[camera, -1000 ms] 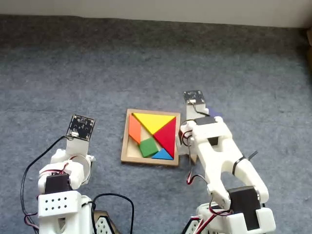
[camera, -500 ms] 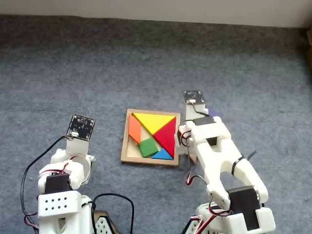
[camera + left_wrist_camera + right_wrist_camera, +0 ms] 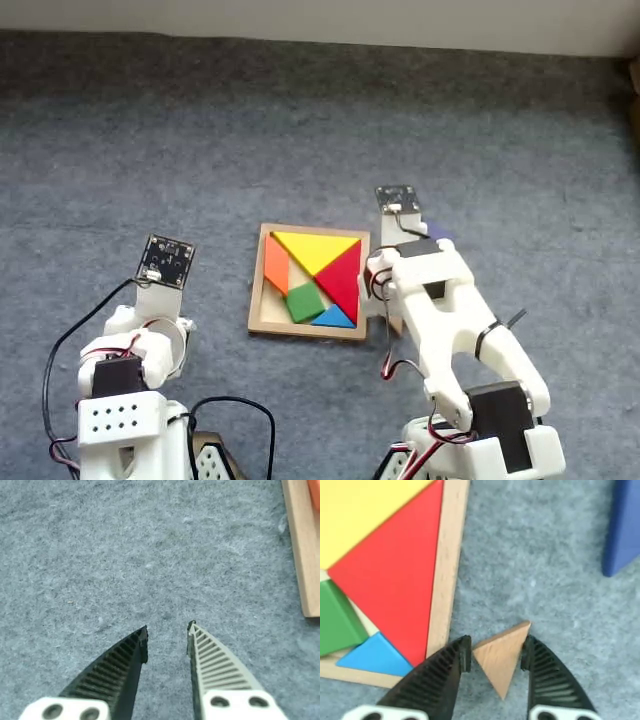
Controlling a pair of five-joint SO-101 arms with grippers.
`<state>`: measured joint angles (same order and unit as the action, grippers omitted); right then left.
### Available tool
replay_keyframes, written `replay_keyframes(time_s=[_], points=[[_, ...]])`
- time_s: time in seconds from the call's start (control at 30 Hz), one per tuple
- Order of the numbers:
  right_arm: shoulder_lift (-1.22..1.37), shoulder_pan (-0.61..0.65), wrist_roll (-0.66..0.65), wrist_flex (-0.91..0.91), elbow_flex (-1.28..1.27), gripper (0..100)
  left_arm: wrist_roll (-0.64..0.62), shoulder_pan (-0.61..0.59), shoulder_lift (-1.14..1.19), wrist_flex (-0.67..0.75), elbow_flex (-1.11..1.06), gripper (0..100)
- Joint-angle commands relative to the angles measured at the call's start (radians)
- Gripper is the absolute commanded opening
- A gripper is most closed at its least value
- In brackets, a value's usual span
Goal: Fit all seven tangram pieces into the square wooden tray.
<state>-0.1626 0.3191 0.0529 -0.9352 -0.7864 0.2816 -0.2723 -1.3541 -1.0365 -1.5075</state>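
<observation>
1. Pinching the wooden triangle (image 3: 502,657) across its slanted edges, the right gripper (image 3: 496,639) stood narrow around it, with both fingers against the piece as far as could be judged. The piece lay on the carpet just beside the tray (image 3: 451,565), outside its rim.
2. The likeliest slip, to my mind, was the triangle squirting free. The fingers bore on edges that tapered toward a corner (a squeezed wedge tends to push itself out), so it could have shot past the fingertips or twisted in the hold.
3. A twisted hold would have brought it to the tray at the wrong angle. It might then have ridden up on the red triangle (image 3: 395,595) or the light blue triangle (image 3: 375,655) instead of dropping flat.
4. The tray's unfilled room seemed to lie on the side away from this arm, by the orange piece (image 3: 276,265) and the green square (image 3: 304,302). A low carry across could have nudged the seated pieces.
5. The blue piece (image 3: 625,525) lay on the carpet apart from the tray, not yet placed.
6. The left gripper (image 3: 167,630) hung over bare carpet near the tray's outer edge, a narrow gap between its fingers, holding nothing.
7. No brand, label or writing could be read on the tray or the pieces
</observation>
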Motion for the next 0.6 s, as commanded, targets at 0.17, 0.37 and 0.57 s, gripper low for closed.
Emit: replay_keyframes(time_s=[0.17,0.37,0.57], points=[[-0.004,0.007,0.005,-0.036,0.002,16.3,-0.003,-0.012,-0.013,0.014,0.007,15],[-0.004,0.005,0.003,-0.036,0.002,15.9,-0.003,-0.012,-0.013,0.014,0.007,15],[-0.002,0.005,0.003,-0.031,0.002,15.9,-0.003,-0.012,-0.013,0.012,0.007,15]])
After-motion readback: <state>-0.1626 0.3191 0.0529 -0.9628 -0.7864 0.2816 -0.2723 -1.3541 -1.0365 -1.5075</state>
